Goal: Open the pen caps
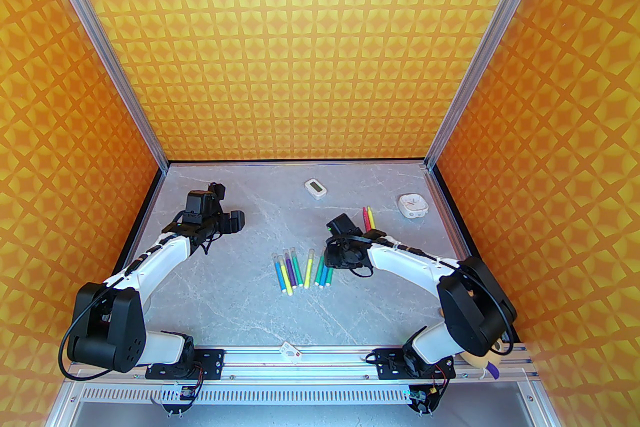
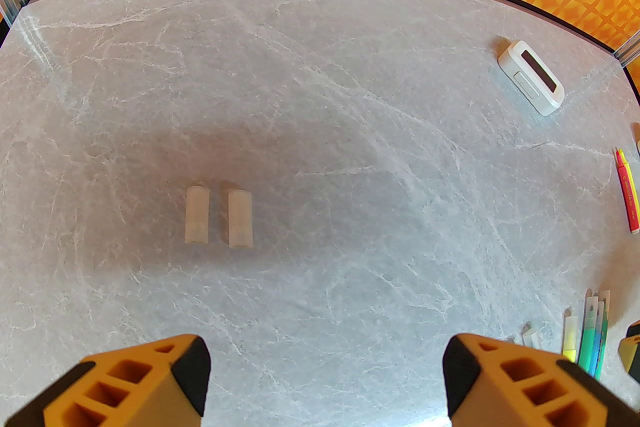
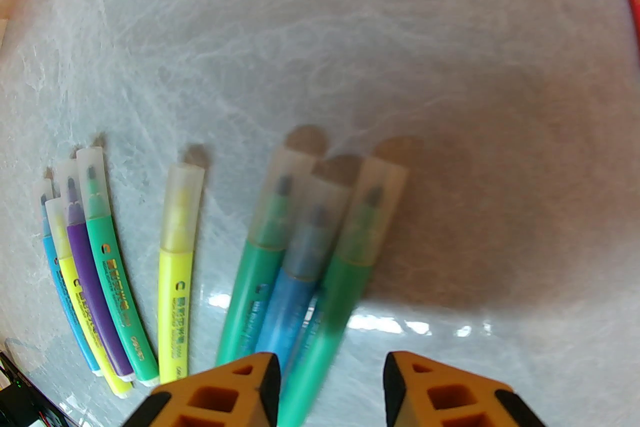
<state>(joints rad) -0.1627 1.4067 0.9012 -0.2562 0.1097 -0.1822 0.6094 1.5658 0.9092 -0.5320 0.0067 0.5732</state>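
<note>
**Grey marble table [image 1: 240, 310]: two caps lying loose, eight pens capped**

From where I stand, the pens [image 1: 300, 271] are fanned out mid-table between the two arms. There are eight side by side: blue, yellow, purple, teal, another yellow, then teal, blue and green. Each wears one of the pale, see-through pen caps [image 3: 185, 194] on the end pointing toward the back wall. A red and yellow pair [image 1: 368, 218] lies farther back, just beyond the right wrist; I cannot tell whether those two are capped.

The right gripper [image 3: 330, 365] hangs low over the near ends of the three rightmost pens. Its orange fingers stand partly apart. The barrel of the green pen [image 3: 337, 315] runs into the gap, close to one finger with clear space on the other side, so it is not clamped. That trio looks blurred from the wrist.

The left gripper [image 2: 325, 365] is over at the left of the table, fingers spread wide with nothing between them. Ahead of it two loose caps [image 2: 196, 215] lie flat, parallel and close together but not touching.

At the back sit a small white device with a dark screen [image 1: 315, 188] and a white alarm clock [image 1: 412, 205].
</note>
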